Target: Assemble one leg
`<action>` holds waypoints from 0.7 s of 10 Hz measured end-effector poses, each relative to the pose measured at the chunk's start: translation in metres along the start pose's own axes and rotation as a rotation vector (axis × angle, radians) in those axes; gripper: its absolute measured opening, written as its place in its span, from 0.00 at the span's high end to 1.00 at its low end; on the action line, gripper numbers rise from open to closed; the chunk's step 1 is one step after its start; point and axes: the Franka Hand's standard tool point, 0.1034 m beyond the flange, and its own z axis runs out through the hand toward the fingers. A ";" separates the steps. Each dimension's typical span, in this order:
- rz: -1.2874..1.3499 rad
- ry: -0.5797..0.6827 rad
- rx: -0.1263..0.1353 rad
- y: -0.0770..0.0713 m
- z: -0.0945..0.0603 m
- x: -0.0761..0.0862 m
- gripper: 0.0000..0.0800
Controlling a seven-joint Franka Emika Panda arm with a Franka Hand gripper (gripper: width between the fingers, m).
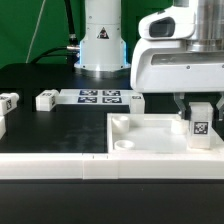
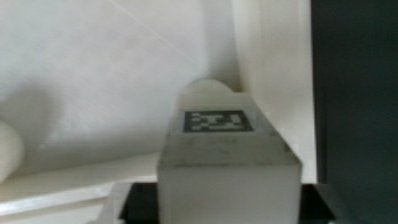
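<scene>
My gripper (image 1: pixel 199 118) is shut on a leg (image 1: pixel 200 124), a small white block with a black-and-white tag on its face. It holds the leg upright over the corner of the large white square panel (image 1: pixel 140 135) at the exterior view's right. In the wrist view the leg (image 2: pixel 221 150) fills the middle, tag facing the camera, with the dark fingers (image 2: pixel 146 200) pressed against both its sides and the panel (image 2: pixel 89 80) behind it. I cannot tell whether the leg's lower end touches the panel.
The marker board (image 1: pixel 98 97) lies behind the panel, in front of the arm's base (image 1: pixel 103 40). Two more legs (image 1: pixel 47 100) (image 1: pixel 8 101) lie on the black table at the exterior view's left. A white rail (image 1: pixel 60 165) runs along the front.
</scene>
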 end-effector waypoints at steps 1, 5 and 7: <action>0.145 0.002 0.000 0.001 0.000 0.000 0.64; 0.715 0.004 0.005 0.003 0.001 0.000 0.63; 0.989 -0.014 0.021 0.004 0.001 0.000 0.63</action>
